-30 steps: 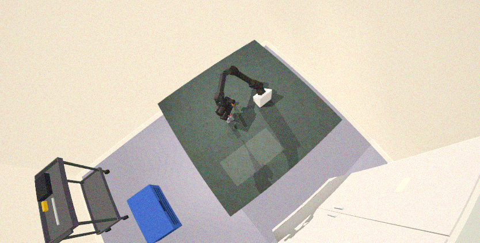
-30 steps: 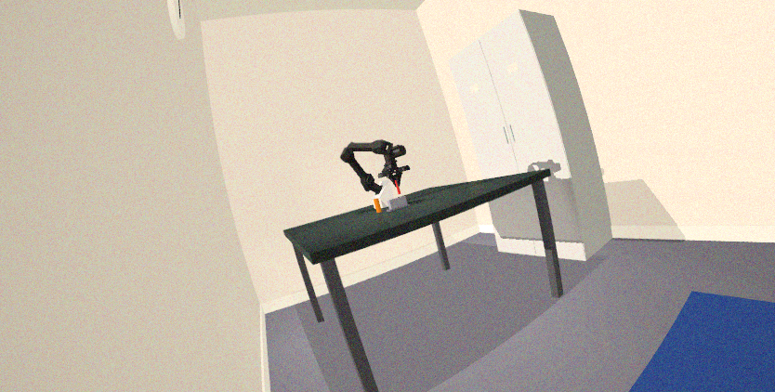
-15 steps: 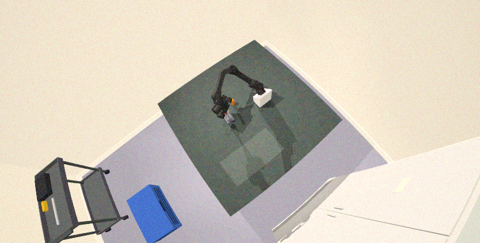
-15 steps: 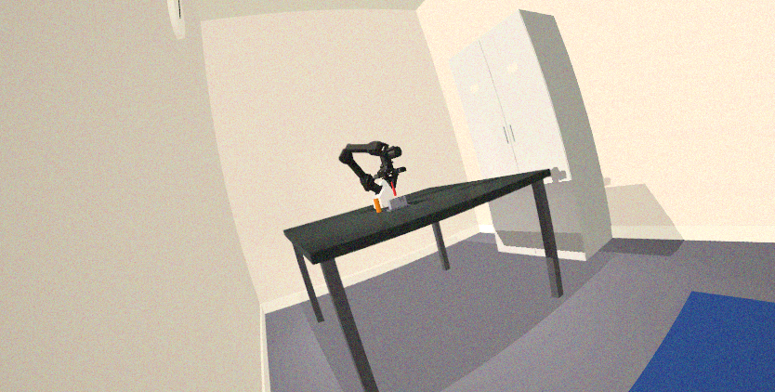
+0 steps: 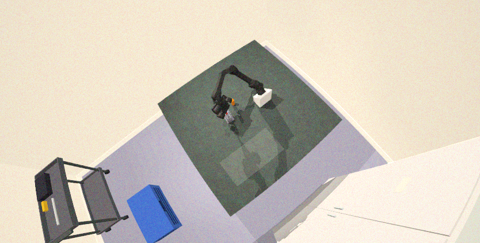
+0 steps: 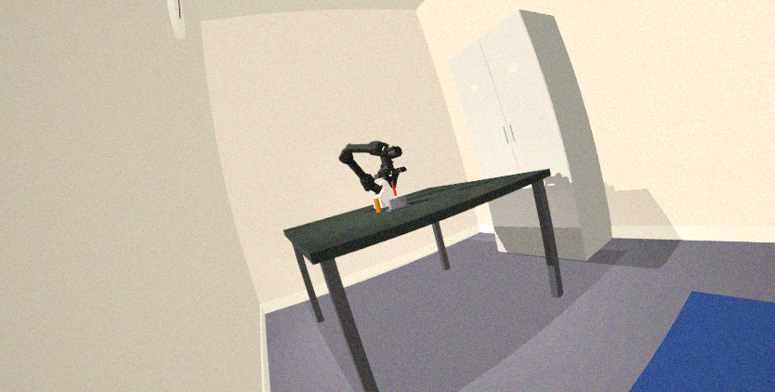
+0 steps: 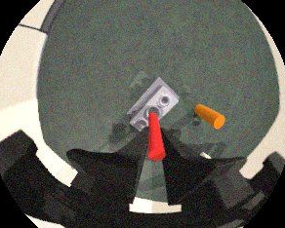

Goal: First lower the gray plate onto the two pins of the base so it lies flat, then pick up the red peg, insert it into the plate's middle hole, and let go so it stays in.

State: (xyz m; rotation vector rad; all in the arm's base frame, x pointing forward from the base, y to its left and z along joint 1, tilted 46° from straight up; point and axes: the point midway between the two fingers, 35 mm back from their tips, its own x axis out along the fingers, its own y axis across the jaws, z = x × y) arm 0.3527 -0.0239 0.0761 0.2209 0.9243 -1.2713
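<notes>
The red peg (image 5: 226, 113) (image 6: 394, 189) (image 7: 156, 141) is held between the fingers of my gripper (image 7: 154, 130), which is shut on it. The peg points down, with its lower tip over or at the middle hole of the gray plate (image 7: 171, 95) in the wrist view. Whether the tip has entered the hole cannot be told. The plate appears to lie flat on the gray base (image 7: 145, 97). A ring shows at each end hole of the plate.
An orange cylinder (image 5: 233, 101) (image 6: 377, 205) (image 7: 210, 116) stands on the dark green table (image 5: 201, 106) close beside the base. The white block (image 5: 262, 98) at the arm's foot is farther back. A cart, a blue box and a cabinet are off the table.
</notes>
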